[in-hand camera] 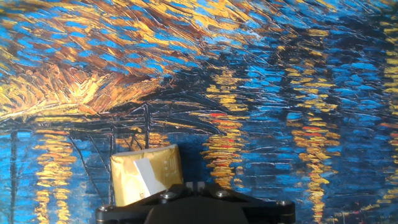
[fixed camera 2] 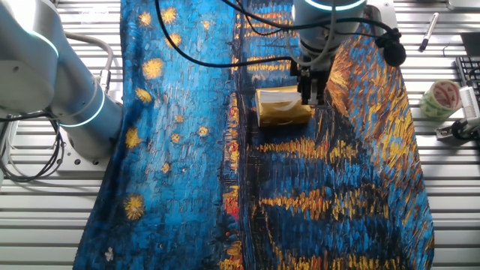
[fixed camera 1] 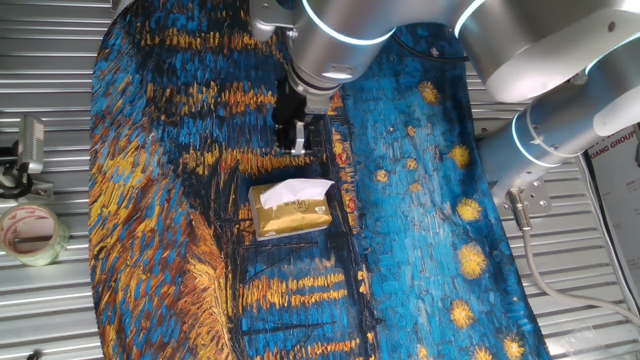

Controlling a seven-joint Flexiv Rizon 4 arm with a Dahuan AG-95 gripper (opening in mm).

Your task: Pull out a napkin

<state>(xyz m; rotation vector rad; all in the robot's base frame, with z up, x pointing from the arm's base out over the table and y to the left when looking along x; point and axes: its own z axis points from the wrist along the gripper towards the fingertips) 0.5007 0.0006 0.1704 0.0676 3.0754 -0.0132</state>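
A gold-yellow tissue pack (fixed camera 1: 292,214) lies on the painted blue and orange cloth (fixed camera 1: 420,200). A white napkin (fixed camera 1: 297,191) sticks up from the pack's top slot. My gripper (fixed camera 1: 293,140) hangs just beyond the pack's far side, with its fingers close together and nothing between them. In the other fixed view the gripper (fixed camera 2: 311,97) is at the right edge of the pack (fixed camera 2: 281,114), next to the napkin (fixed camera 2: 279,103). In the hand view the pack (in-hand camera: 146,174) and the napkin (in-hand camera: 147,176) sit low left of the fingertips (in-hand camera: 186,185).
A tape roll (fixed camera 1: 30,232) and a small grey device (fixed camera 1: 30,145) lie on the slatted metal table left of the cloth. The other fixed view shows the tape roll (fixed camera 2: 441,98) and a pen (fixed camera 2: 427,31) at the right. The arm's base (fixed camera 2: 82,112) stands beside the cloth.
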